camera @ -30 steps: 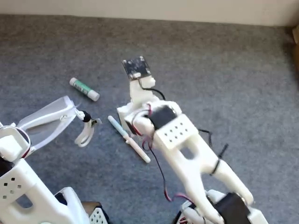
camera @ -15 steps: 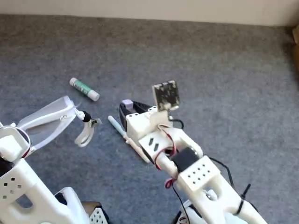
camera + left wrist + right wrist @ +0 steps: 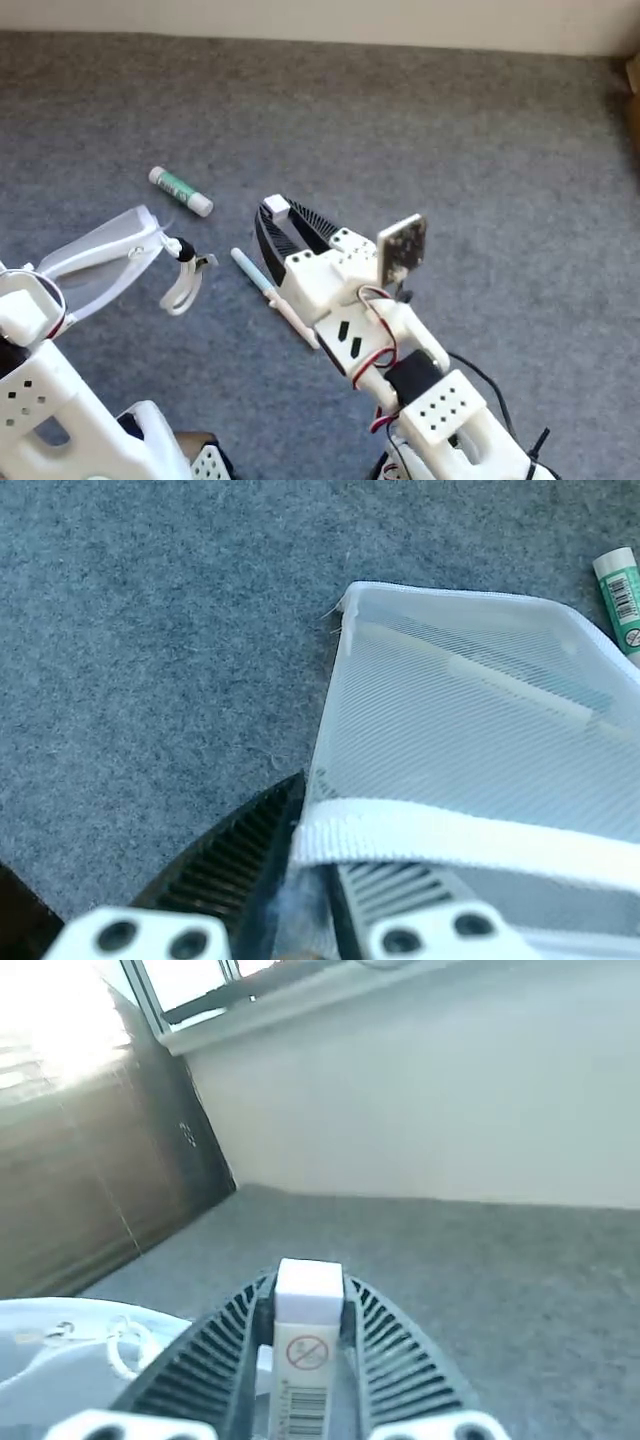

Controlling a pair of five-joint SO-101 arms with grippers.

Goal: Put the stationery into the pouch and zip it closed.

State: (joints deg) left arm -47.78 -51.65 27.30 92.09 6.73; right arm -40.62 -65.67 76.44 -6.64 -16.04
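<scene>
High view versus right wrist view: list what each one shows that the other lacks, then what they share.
High view extras: the glue stick, the pen and the right arm. Right wrist view extras: the window and the printed label on the eraser. Shared: the right gripper shut on the eraser, the pouch and the grey carpet.

Bare table far off and to the right, a tight cluster at the left

The pouch (image 3: 100, 255), pinched in the left hand (image 3: 310, 810), fills the left side. Its white loop (image 3: 183, 285) dangles toward the pen (image 3: 275, 297), leaving only a narrow lane between them. The glue stick (image 3: 181, 191) lies just beyond the pouch's mouth. The right hand (image 3: 276, 212), gripping a white block (image 3: 307, 1300), hangs just beside the pen's far end, and its arm (image 3: 370, 330) crowds the near end.
</scene>
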